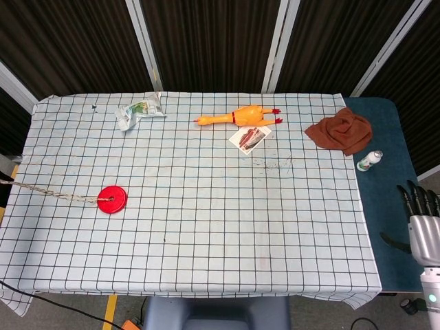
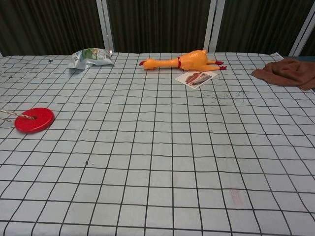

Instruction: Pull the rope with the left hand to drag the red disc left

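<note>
The red disc point(image 1: 111, 199) lies flat on the checked tablecloth near the table's left edge, and the chest view shows the disc point(image 2: 34, 120) at its far left. A braided rope point(image 1: 48, 191) runs taut from the disc's centre leftward and off the frame's left border; in the chest view the rope point(image 2: 14, 114) leaves the picture the same way. My left hand is outside both views. My right hand point(image 1: 422, 221) hangs beyond the table's right side, fingers apart and holding nothing.
A yellow rubber chicken point(image 1: 238, 115) and a printed card point(image 1: 249, 137) lie at the back centre. A crumpled snack bag point(image 1: 139, 111) sits back left. A brown cloth point(image 1: 340, 130) and a small bottle point(image 1: 368, 160) are at the right, by the blue surface point(image 1: 385, 199).
</note>
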